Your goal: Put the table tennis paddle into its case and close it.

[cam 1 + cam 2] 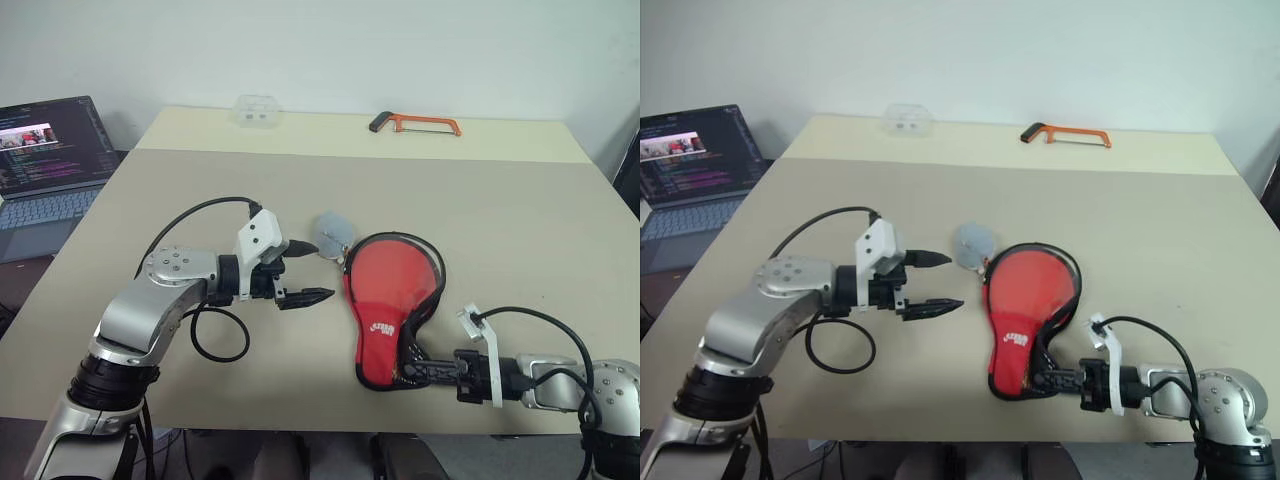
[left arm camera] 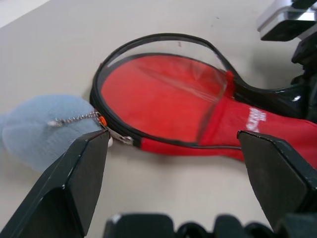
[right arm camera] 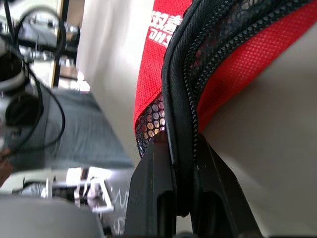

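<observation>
Meanwhile, the right gripper pinches the case at its narrow end, while the left gripper gapes wide just beside it.

Silver-grey rounded arm shells, screw-ringed joint caps, black wrist sections. White camera brackets. Looping black cables. Left gripper and right gripper: black, tapered fingers.

Red case with black piping, black mesh, white logo; pale blue fluffy charm beside it; orange hacksaw far; beige table
</observation>
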